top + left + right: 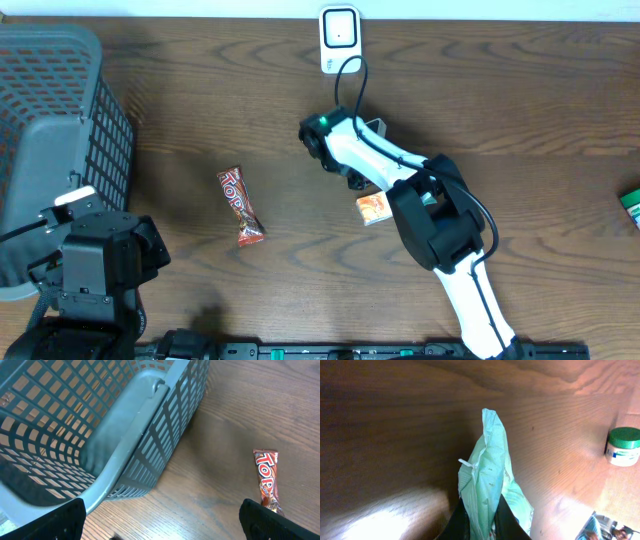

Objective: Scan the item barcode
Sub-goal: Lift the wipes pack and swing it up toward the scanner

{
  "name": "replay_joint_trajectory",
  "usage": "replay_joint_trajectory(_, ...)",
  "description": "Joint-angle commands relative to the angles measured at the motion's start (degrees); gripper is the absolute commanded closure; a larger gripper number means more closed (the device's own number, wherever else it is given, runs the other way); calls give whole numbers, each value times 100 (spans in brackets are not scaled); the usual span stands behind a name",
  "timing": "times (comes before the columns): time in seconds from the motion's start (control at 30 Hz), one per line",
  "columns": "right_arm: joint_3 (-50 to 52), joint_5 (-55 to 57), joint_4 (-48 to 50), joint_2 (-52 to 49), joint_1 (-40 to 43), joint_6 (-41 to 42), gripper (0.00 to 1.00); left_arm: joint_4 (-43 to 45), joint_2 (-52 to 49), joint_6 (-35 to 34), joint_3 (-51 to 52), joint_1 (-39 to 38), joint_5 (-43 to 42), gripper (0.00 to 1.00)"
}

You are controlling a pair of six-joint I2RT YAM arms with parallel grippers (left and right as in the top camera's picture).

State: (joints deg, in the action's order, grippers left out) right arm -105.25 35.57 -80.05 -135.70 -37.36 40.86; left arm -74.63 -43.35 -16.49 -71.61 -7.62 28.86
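pale green packet (487, 475): pinched by its near end in your right gripper (481, 516), jaws closed on it, long axis running straight out from the fingers, over the wood table (520, 100). the white scanner (340, 35), at the far edge, lies nearer this arm. your left gripper (165, 527) is spread wide and empty beside the basket (125, 435).

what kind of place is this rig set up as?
Likely a mock shop checkout on a wooden table: what looks like a white barcode scanner at the far edge, a grey shopping basket at left, a wrapped snack bar.
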Motion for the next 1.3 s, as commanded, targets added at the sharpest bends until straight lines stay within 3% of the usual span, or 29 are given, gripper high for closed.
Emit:
replay_joint_trajectory(0.0,-920,-1001,-293,37,-39,-774,99,-15,-4,28,-9,-13,76,2)
replay_joint_trajectory(0.23,-2463,-5722,-935,37,146,-3906,99,-13,-4,28,-7,-13,76,2)
replay_joint_trajectory(0.43,-2531,-8030,-1320,35,542,-5062,99,-15,-4,28,-7,-13,76,2)
replay_joint_trajectory(1.0,-2490,-10666,-1340,35,1071,-5613,99,-13,-4,28,-7,-13,76,2)
replay_joint_trajectory(1.27,-2490,-11781,-1344,35,1067,-4957,99,-13,-4,28,-9,-13,76,2)
